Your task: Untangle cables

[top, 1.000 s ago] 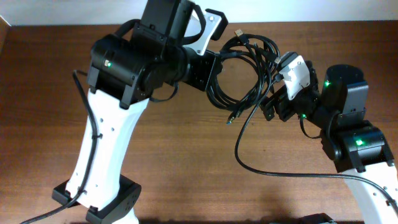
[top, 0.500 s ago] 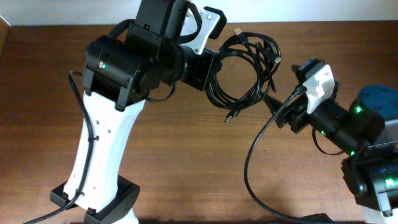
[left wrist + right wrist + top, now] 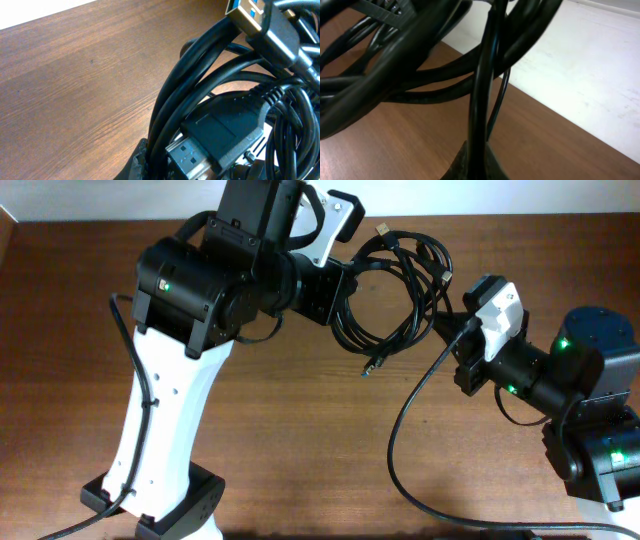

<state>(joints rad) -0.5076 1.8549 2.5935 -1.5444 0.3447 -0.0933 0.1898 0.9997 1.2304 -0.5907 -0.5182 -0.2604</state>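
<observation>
I am counting one coiled bundle of cables (image 3: 400,252), three visible plug tips (image 3: 381,228), two robot arms (image 3: 200,290) and one table (image 3: 300,440).

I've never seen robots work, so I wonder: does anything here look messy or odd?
Yes. The cables at the far side of the table are one tangled bundle of overlapping loops, plugs poking out in different directions. Nothing looks broken or spilled.

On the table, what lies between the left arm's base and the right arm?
In the overhead view, only the right arm's thick black cable loops over the bare wooden table there.
</observation>
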